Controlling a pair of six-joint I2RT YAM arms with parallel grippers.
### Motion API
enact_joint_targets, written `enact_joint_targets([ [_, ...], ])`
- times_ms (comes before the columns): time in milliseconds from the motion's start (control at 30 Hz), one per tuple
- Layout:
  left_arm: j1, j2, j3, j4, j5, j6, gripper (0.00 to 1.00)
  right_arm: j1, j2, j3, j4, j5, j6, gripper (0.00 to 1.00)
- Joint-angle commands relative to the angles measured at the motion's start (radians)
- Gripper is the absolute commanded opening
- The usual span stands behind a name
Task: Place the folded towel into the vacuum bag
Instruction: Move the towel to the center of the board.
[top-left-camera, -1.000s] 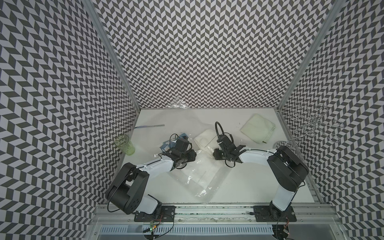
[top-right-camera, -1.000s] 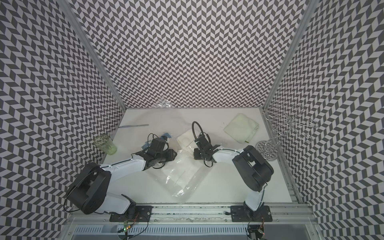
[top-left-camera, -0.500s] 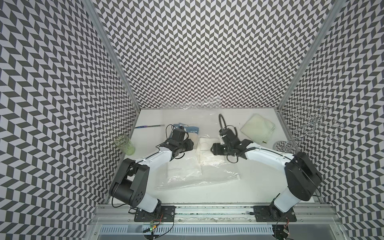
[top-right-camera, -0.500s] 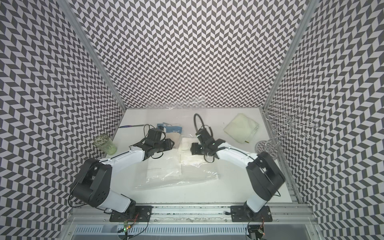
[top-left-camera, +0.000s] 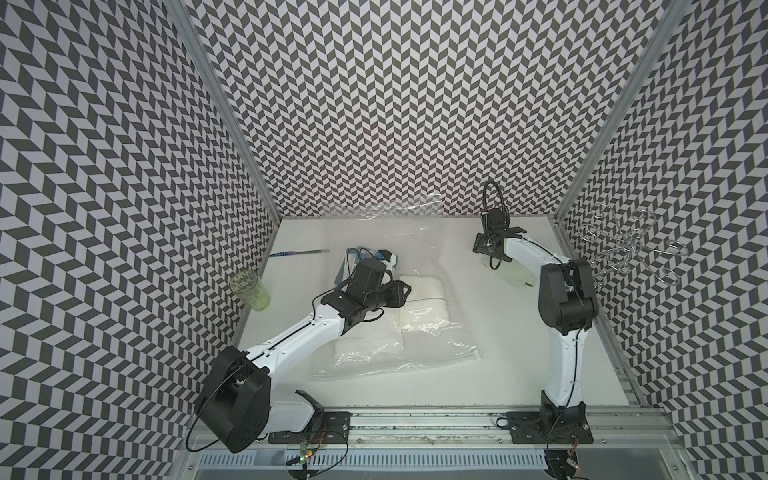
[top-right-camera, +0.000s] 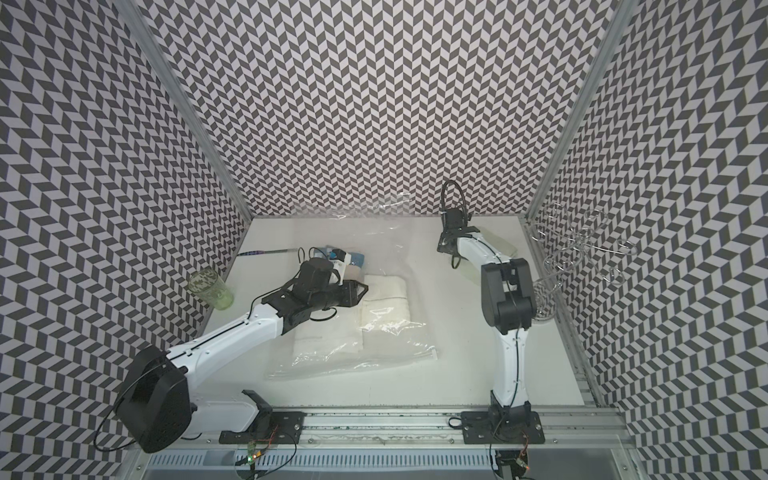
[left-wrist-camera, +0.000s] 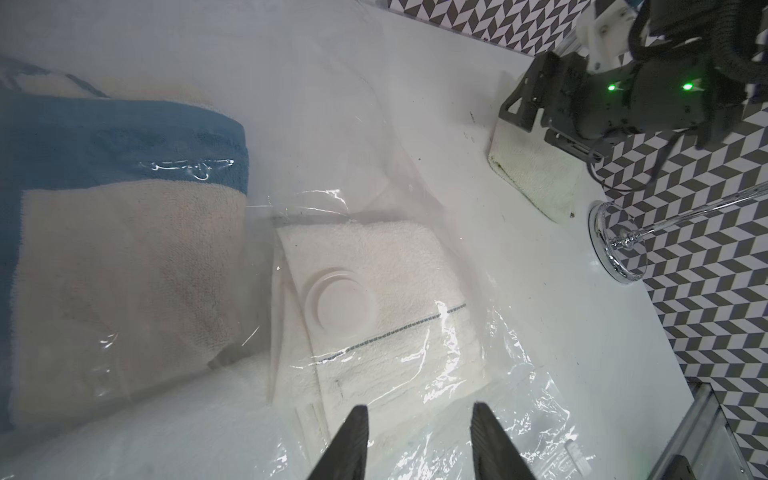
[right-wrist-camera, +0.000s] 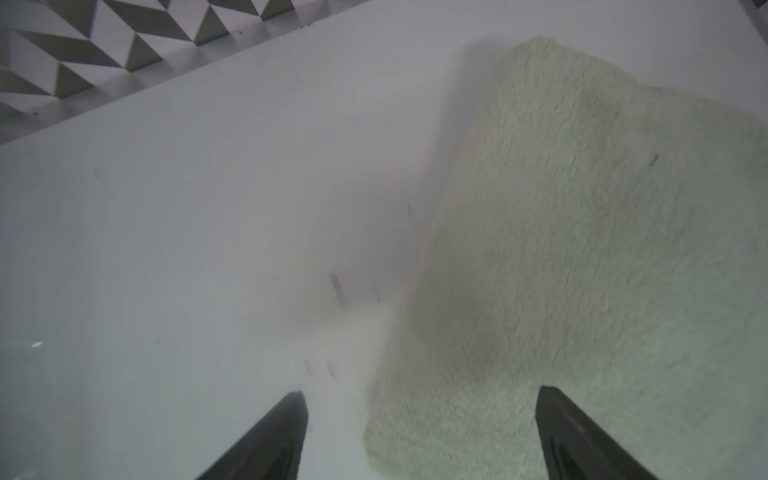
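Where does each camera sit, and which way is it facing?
Top views: above the front rail, facing down and back; left arm, right arm, vacuum bag show.
Left wrist: on the left arm, facing past the left jaws at the bagged white towel.
Right wrist: on the right arm, facing past the right jaws at the table.
Shared: all show the pale green towel.

Ahead of the matt black fingers (left-wrist-camera: 351, 444) of the left gripper (left-wrist-camera: 419, 405), the vacuum bag (left-wrist-camera: 490, 374) is clear, glossy, crinkled plastic film. Its valve cap (left-wrist-camera: 340, 305) is smooth white plastic, over a looped white terry towel (left-wrist-camera: 399, 253). Beyond them, the rack base (left-wrist-camera: 615, 249) is mirror-bright chrome. Between the fingers (right-wrist-camera: 274, 440) of the right gripper (right-wrist-camera: 422, 390), a pale green towel (right-wrist-camera: 582, 249) looks fluffy on the smooth white table (right-wrist-camera: 187, 249).
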Motion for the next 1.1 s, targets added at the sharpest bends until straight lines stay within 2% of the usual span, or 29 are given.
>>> enact_joint_targets([
  [0,-0.001,-0.023,-0.003,-0.007,0.016,0.018,0.43,-0.005,0.090,0.097,-0.061,-0.006,-0.015,0.85],
  [100,-0.001,-0.019,0.003,-0.012,0.017,0.026,0.43,-0.019,0.144,0.119,-0.092,-0.053,-0.001,0.73],
  [233,-0.001,-0.030,-0.003,-0.002,0.016,0.022,0.43,-0.006,0.071,-0.036,0.002,-0.123,-0.036,0.36],
  [333,-0.001,-0.029,0.003,0.002,0.022,0.021,0.43,0.035,0.005,-0.145,0.023,-0.152,-0.088,0.23],
  [500,-0.007,-0.023,0.030,0.002,0.029,0.021,0.43,0.179,-0.190,-0.433,0.109,-0.172,-0.142,0.18],
  [567,-0.012,-0.023,0.045,-0.003,0.031,0.022,0.43,0.232,-0.258,-0.534,0.111,-0.150,-0.147,0.19],
  [633,-0.021,-0.023,0.065,-0.013,0.034,0.028,0.43,0.252,-0.321,-0.611,0.100,-0.146,-0.151,0.26],
  [733,-0.045,-0.016,0.095,-0.022,0.035,0.038,0.44,0.251,-0.422,-0.639,0.065,-0.156,-0.176,0.63],
  [800,-0.071,0.000,0.118,-0.028,0.034,0.046,0.44,0.238,-0.507,-0.637,0.055,-0.174,-0.177,0.75],
  [900,-0.123,0.027,0.156,-0.031,0.020,0.066,0.44,0.165,-0.613,-0.645,0.054,-0.213,-0.139,0.83],
  [1067,-0.182,0.069,0.191,-0.029,0.018,0.073,0.44,-0.018,-0.617,-0.743,0.118,-0.203,-0.043,0.86],
])
